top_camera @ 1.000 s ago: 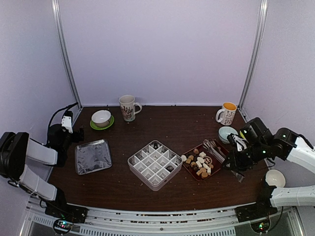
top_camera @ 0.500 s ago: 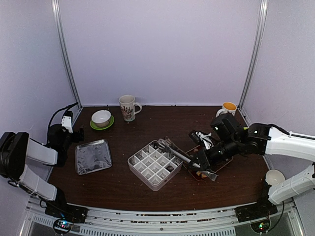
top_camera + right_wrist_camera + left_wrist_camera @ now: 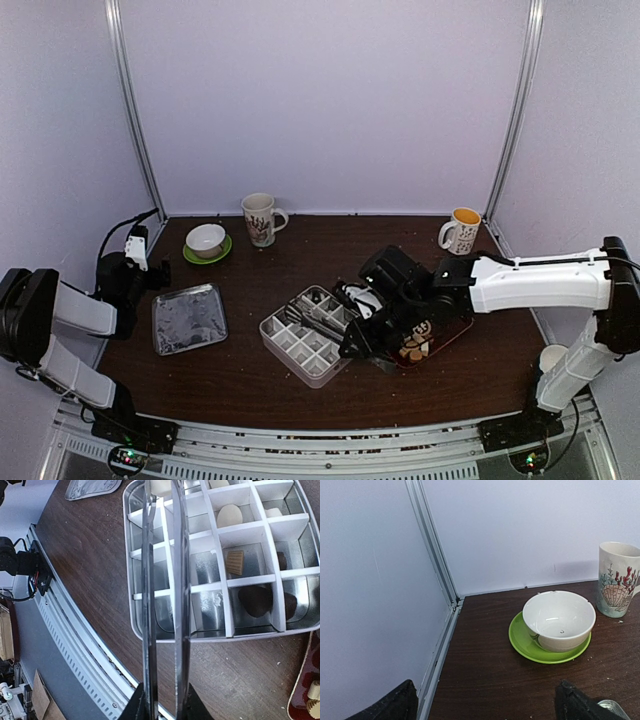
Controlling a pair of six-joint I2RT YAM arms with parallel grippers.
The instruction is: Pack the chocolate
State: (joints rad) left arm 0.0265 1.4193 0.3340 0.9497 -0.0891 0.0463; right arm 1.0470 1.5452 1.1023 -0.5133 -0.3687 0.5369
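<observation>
back left: white bowl [image 3: 559, 620] sat in green saucer [image 3: 520, 641] | right of it — shell-print mug [image 3: 617, 580] stood upright, apart from saucer | left: silver foil tray [image 3: 189, 318] lay flat on brown table [image 3: 340, 250] | back right: orange-lined mug [image 3: 461, 231] | right front corner: small white bowl [image 3: 558, 360]

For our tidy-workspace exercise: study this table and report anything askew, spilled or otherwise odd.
The divided tray sits turned cornerwise to the near edge of the table, not square to it. Pale crumbs speckle the wood beside the green saucer. Nothing looks tipped over or broken.
</observation>
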